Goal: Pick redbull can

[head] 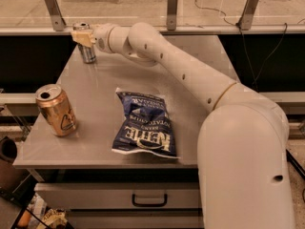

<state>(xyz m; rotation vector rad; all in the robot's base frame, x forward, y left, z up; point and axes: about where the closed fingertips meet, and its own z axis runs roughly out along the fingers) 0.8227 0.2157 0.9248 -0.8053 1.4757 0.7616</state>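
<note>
The gripper (84, 36), at the counter's (190, 56) far left corner against the top of the redbull can (87, 54), looks like pale cream plastic, and the arm (190, 75) has a smooth, matt off-white shell. The redbull can is dull silvery metal; the wider can (57, 112) is glossy gold metal. The counter is smooth matt grey, the chip bag (144, 128) crinkled, shiny dark-blue film

- Grey table (95, 109) in the middle — a drawer (95, 194) with a dark handle (149, 200) under its front edge.
- Behind it, a pale ledge (267, 30) carries three metal posts (171, 7).
- Beyond lies tan floor (119, 4) — possibly seen through glass.
- Warm, yellowish light.
</note>
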